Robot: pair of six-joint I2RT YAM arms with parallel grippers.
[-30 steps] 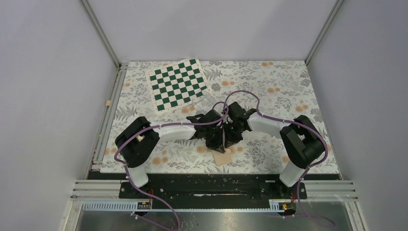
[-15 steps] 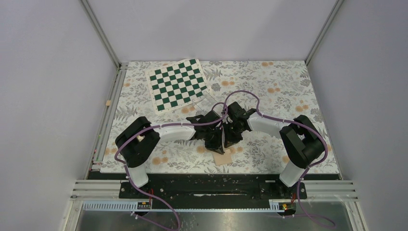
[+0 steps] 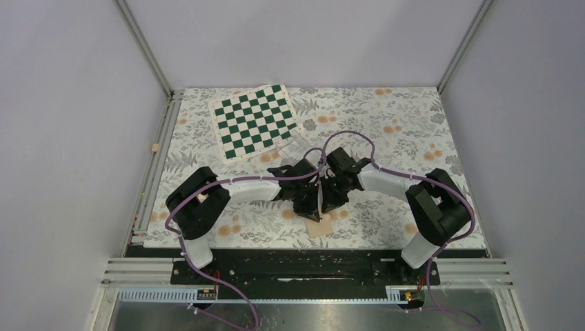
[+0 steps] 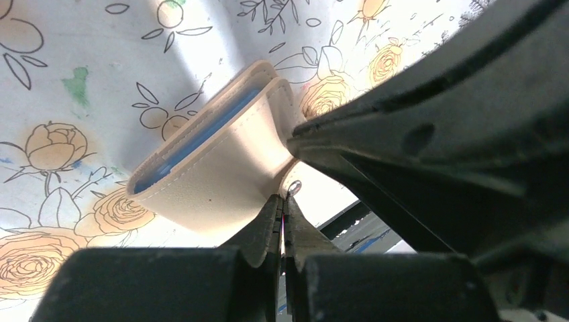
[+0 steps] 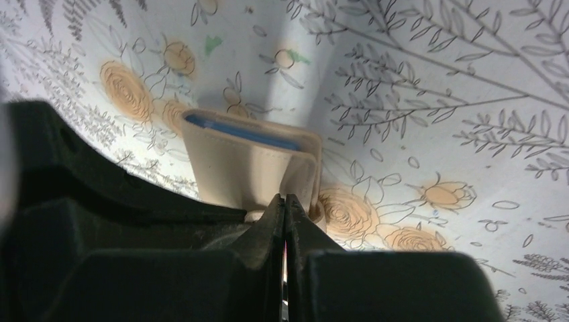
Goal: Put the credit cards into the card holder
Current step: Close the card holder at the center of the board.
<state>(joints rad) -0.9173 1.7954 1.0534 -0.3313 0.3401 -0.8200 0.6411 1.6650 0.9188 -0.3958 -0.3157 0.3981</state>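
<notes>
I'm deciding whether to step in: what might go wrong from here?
The left gripper and right gripper, jaws shut, each seem to pinch only a thin flap of the card holder; it may slip free or strain if they pull apart. In the top view the two wrists crowd together above it, so they might collide. Dropped, it could fall off the table's nearby front edge.

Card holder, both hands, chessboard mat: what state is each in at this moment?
card holder: on the table, flap lifted, mouth gaping, blue inside showing.
left hand: shut, tips at the holder's flap; a pinch cannot be confirmed.
right hand: shut, tips against the holder's edge.
chessboard mat: unfolded, lying flat at the far side.
</notes>
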